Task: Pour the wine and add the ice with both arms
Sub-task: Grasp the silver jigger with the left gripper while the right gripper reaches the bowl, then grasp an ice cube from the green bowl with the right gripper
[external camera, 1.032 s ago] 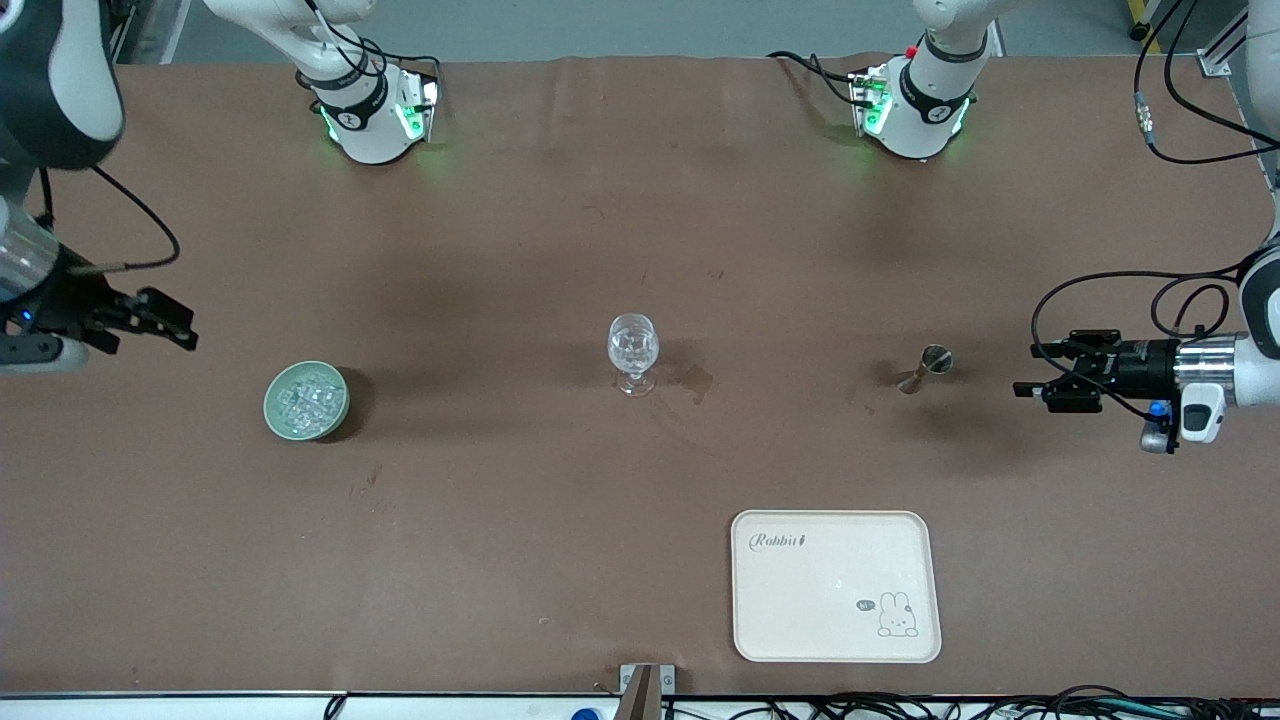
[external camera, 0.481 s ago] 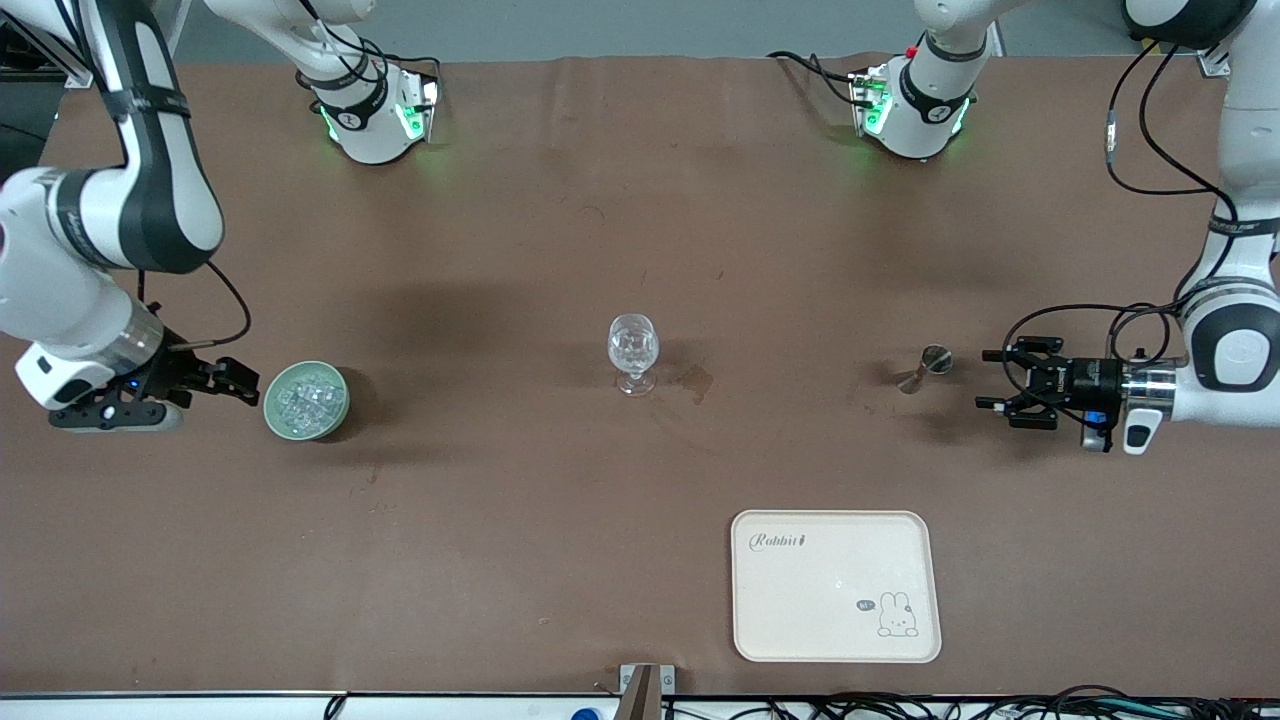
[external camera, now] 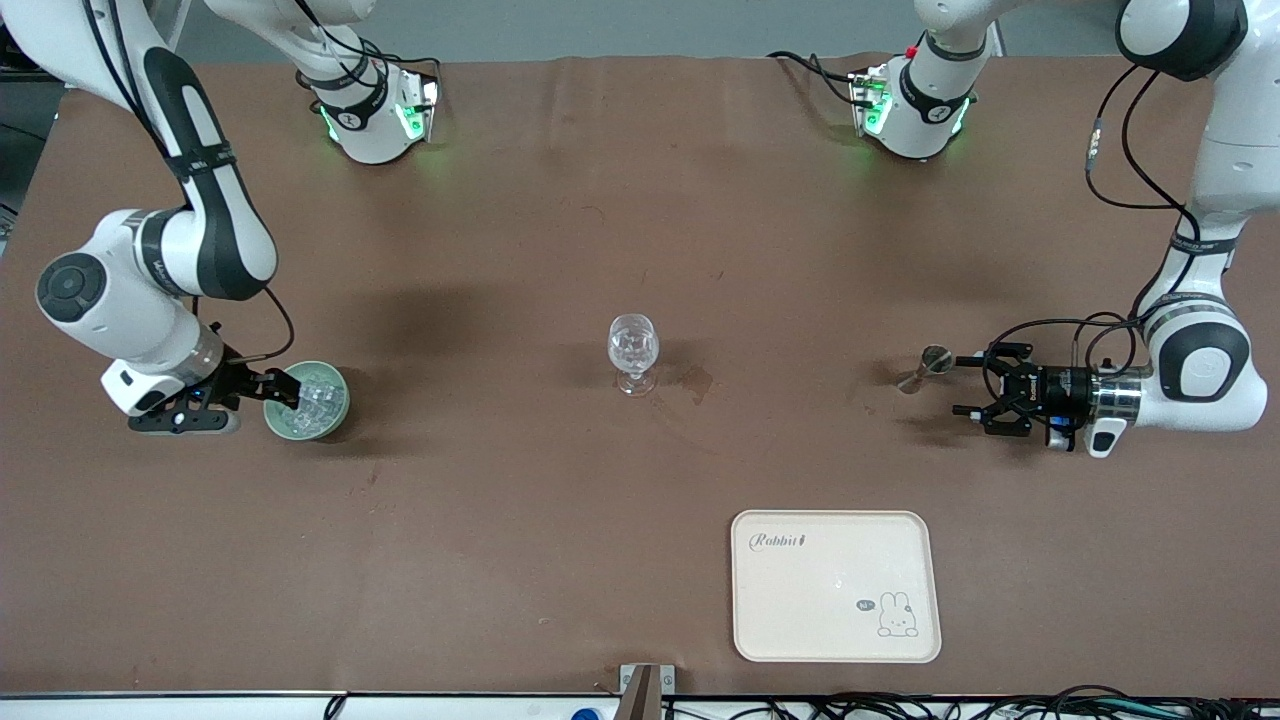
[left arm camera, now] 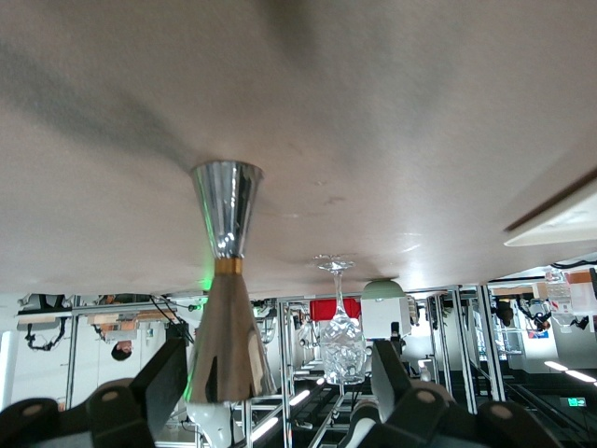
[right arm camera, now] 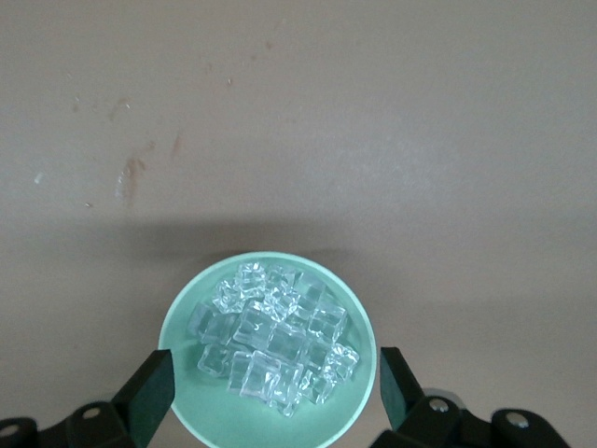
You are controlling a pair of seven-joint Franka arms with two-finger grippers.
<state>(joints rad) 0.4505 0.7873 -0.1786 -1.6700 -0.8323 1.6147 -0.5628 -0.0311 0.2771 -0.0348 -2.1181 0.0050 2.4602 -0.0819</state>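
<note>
Over the last second both arms have travelled inward from the ends of the brown tabletop (external camera: pixel 560 200). The right gripper (external camera: pixel 283 388), fingers spread, now hangs over the rim of the pale green round bowl (external camera: pixel 330 418), where it previously stood clear of it. The left gripper (external camera: pixel 968 385), fingers also spread, has moved up to the polished steel double-cone measuring cup (external camera: pixel 928 366) and now sits level with it, just beside it, without contact. Judged from this, both arms are at the end of their approach and no grasp is made yet. The green bowl holds the ice (right arm camera: pixel 272 343), a heap of small clear cubes; in the right wrist view the spread fingers (right arm camera: pixel 149 396) flank the bowl. The clear stemmed wine glass (external camera: pixel 633 350) stands mid-tabletop between bowl and measuring cup and appears to hold clear lumps already. The cream rectangular tray with a rabbit print (external camera: pixel 835 585), nearer the front camera, carries nothing. Whether the measuring cup holds liquid cannot be determined.
</note>
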